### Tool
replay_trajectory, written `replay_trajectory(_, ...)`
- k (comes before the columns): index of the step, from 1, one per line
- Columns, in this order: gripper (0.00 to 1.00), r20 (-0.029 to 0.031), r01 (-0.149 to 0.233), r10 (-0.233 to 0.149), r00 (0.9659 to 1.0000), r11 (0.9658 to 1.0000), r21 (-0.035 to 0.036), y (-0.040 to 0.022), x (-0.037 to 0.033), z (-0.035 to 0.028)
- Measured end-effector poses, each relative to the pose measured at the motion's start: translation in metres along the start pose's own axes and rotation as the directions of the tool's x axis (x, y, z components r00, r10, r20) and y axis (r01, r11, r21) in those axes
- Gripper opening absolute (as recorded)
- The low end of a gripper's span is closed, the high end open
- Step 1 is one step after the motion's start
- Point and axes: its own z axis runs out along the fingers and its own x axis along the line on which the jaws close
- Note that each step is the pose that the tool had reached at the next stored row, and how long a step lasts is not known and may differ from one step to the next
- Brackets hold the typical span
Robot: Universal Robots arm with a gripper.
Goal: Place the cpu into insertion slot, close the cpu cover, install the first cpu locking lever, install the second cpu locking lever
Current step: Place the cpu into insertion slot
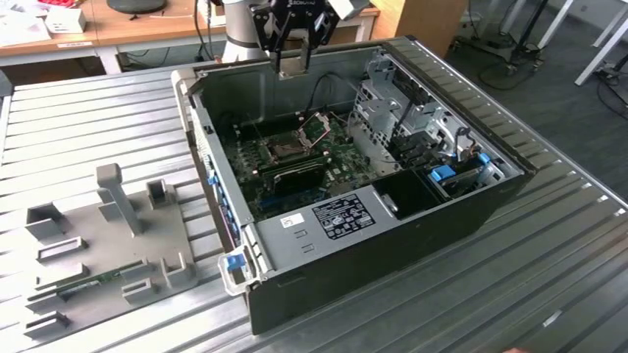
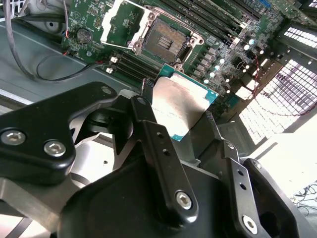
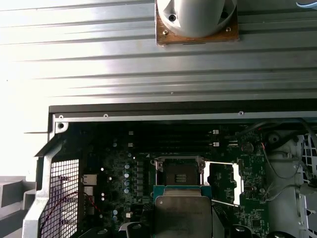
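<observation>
- Mid-frame, the gripper (image 2: 176, 105) clamps the cpu (image 2: 184, 99) by two opposite edges, dull silver top facing the camera;
- its black fingers (image 2: 154, 144) crowd the foreground;
- deeper in the frame, the insertion slot (image 2: 166, 40) lies bare on the green circuit board (image 2: 220, 54);
- the cpu cover (image 2: 106, 30) is swung open beside the slot;
- a black cable (image 2: 49, 75) loops at the board's edge.

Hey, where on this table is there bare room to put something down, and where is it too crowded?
Two free patches: the bare table slats on the exterior view's right of the computer case, and the slats beyond the grey fixture, toward the wooden desk. Crowded: inside the case, where the gripper holds the cpu above the board.
</observation>
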Motion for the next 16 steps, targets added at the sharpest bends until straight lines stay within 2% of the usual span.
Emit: replay_trajectory(16, 0.54, 0.0001, 0.000, 0.000, 1.0000, 1.0000, -0.0001, -0.0001, 0.0000, 0.0018)
